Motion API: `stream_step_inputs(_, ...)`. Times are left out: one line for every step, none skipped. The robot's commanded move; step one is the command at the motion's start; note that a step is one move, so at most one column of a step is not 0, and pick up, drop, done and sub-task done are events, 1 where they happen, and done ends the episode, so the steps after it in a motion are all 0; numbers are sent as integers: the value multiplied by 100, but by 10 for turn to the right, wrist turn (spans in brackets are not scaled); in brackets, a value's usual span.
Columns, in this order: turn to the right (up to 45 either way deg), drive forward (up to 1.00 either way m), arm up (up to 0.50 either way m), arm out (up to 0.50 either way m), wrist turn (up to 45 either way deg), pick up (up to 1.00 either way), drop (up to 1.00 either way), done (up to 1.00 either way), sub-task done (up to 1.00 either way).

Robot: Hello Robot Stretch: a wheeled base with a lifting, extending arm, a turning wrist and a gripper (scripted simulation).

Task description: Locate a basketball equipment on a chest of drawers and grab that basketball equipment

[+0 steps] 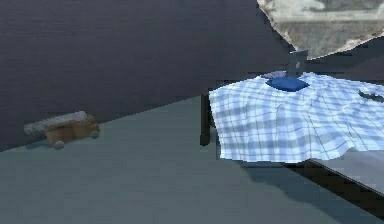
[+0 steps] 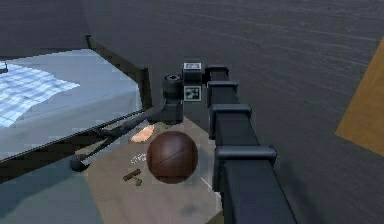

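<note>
Your arm (image 2: 235, 150) reaches over the chest of drawers (image 2: 110, 165); the basketball (image 2: 172, 157) rests on its top, just short of the gripper (image 2: 152, 118). You cannot tell whether the gripper holds anything, so retract slightly and centre on the basketball before lifting

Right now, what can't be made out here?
Arm side view: whether the end effector holds anything; a pinkish bit lies behind it.
Arm side view: that bit and a brown bit, too small to name.
Arm side view: tan panel, cut by right edge.
Forward view: brown floor object, too small.
</note>
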Motion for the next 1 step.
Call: stream_step_inputs(0,0,0,0,450,0,0,0,0)
